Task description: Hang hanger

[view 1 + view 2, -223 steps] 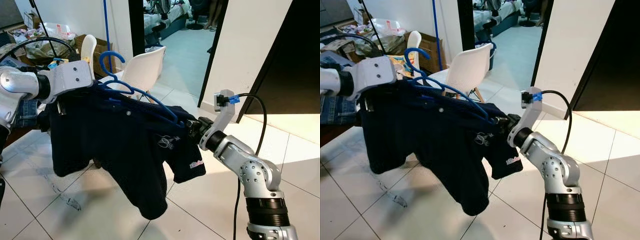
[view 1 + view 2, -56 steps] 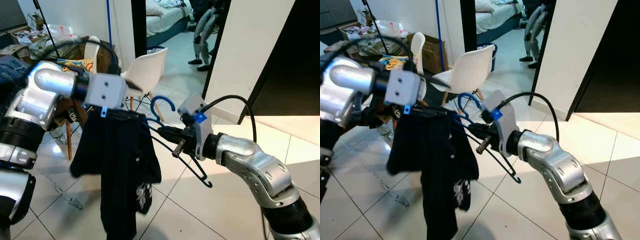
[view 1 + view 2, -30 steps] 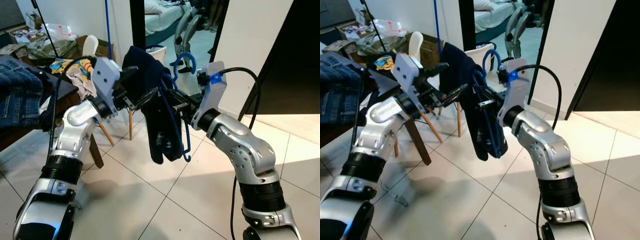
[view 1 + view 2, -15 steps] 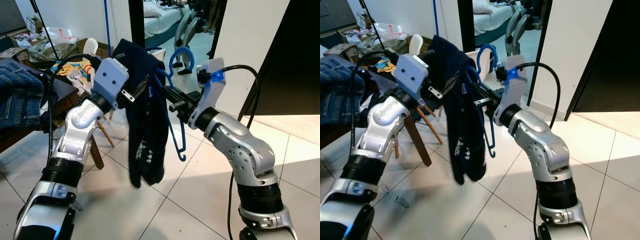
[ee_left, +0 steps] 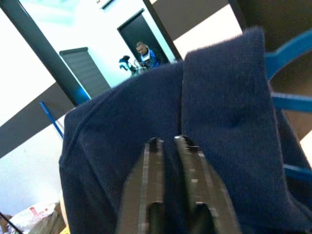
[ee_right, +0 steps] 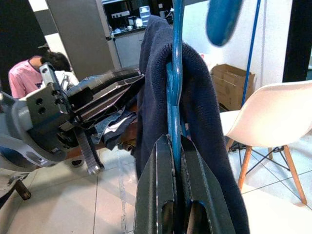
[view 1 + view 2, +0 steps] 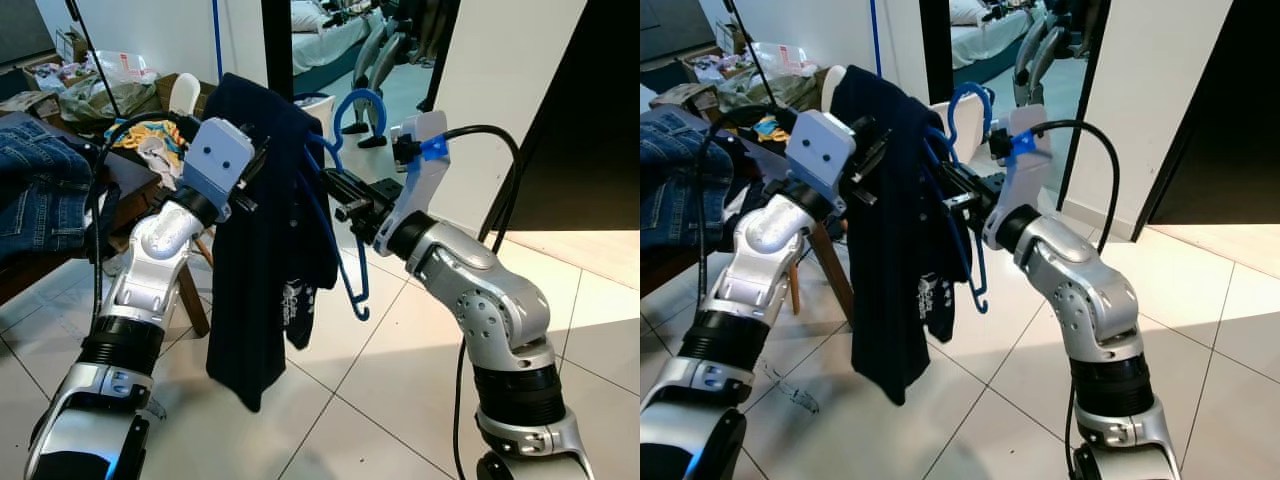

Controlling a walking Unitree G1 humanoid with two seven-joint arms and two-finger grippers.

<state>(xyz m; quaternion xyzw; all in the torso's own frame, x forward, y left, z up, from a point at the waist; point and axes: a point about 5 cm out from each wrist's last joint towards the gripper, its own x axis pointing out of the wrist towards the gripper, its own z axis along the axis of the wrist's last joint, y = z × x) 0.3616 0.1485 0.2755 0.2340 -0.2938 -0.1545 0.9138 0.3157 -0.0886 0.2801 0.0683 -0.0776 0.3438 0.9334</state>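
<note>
A blue plastic hanger [image 7: 358, 104] is held up at chest height, hook uppermost, in front of a doorway. My right gripper [image 6: 173, 142] is shut on the hanger [image 6: 174, 73] just below the hook. A dark navy garment [image 7: 262, 250] with a small white print is draped over the hanger's left shoulder and hangs long towards the floor. My left gripper [image 5: 168, 141] is at the garment [image 5: 219, 122] near its top edge, to the left of the hanger. The hanger's lower right arm [image 7: 347, 270] sticks out bare.
A dark table [image 7: 120, 175] with blue jeans [image 7: 40, 195] stands at the left. A white chair [image 6: 263, 122] and a cardboard box [image 6: 229, 83] are behind the garment. A white wall [image 7: 490, 100] rises on the right. A person in pink [image 6: 29, 78] crouches nearby. Tiled floor [image 7: 380, 400] lies open ahead.
The garment, bunched and swinging half a second ago, now hangs straighter and longer. My left gripper has shifted slightly up and left with the cloth. The hanger stays in my right gripper.
</note>
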